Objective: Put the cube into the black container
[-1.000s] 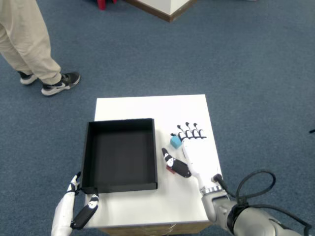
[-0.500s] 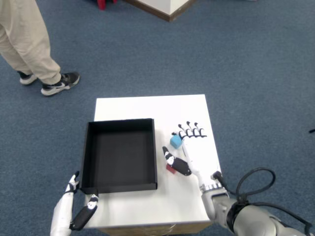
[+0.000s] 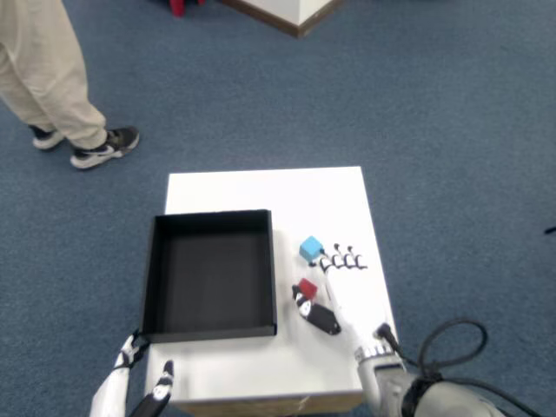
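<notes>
Right white robot hand [image 3: 340, 287] pulled back toward near edge; fingers spread, holding nothing. Small blue cube [image 3: 311, 250] rests on white tabletop [image 3: 261, 191], right of empty black square container [image 3: 209, 274], just beyond fingertips. Small red block [image 3: 306, 288] beside thumb: risk of grabbing or knocking wrong piece.

Even, bright indoor light; picture slightly soft.

The white table [image 3: 261, 195] is so bright that its surface shows no texture, and the pale right hand [image 3: 343, 291] nearly melts into it. Shadows beside the table are faint and soft. The black container [image 3: 152, 269] on it reads as flat dark, without glare.
</notes>
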{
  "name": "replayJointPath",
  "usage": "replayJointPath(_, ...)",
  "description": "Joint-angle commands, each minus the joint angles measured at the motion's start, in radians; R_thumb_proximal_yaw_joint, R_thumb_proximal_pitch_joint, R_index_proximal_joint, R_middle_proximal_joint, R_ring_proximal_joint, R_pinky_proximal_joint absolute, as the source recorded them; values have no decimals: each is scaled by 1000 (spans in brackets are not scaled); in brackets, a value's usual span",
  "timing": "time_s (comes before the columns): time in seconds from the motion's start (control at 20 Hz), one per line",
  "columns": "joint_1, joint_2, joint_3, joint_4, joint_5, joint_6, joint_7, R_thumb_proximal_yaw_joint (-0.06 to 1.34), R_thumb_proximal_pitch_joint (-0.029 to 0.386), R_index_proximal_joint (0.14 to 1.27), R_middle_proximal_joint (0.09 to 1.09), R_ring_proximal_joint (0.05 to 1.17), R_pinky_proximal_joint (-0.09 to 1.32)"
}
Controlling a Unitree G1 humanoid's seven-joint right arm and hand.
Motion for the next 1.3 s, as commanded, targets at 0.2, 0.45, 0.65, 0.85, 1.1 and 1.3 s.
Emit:
replayJointPath(0.2, -28, -8, -40, 14, -43, 6, -31, 471, 141, 470, 217, 130, -30)
replayJointPath(0.45, -26, -10, -60, 18, -70, 7, -58, 473, 142, 460, 216, 127, -33)
replayJointPath(0.65, -42, -11, -71, 18, -84, -5, -85, 468, 142, 456, 215, 124, -37)
replayJointPath(0.85, -69, -12, -79, 8, -96, -8, -90, 465, 139, 453, 212, 118, -40)
replayJointPath(1.1, -104, -16, -94, -15, -116, -2, -76, 483, 133, 453, 205, 111, -45)
replayJointPath(1.3, -76, -15, -125, -38, -138, 15, -41, 527, 125, 459, 205, 112, -46)
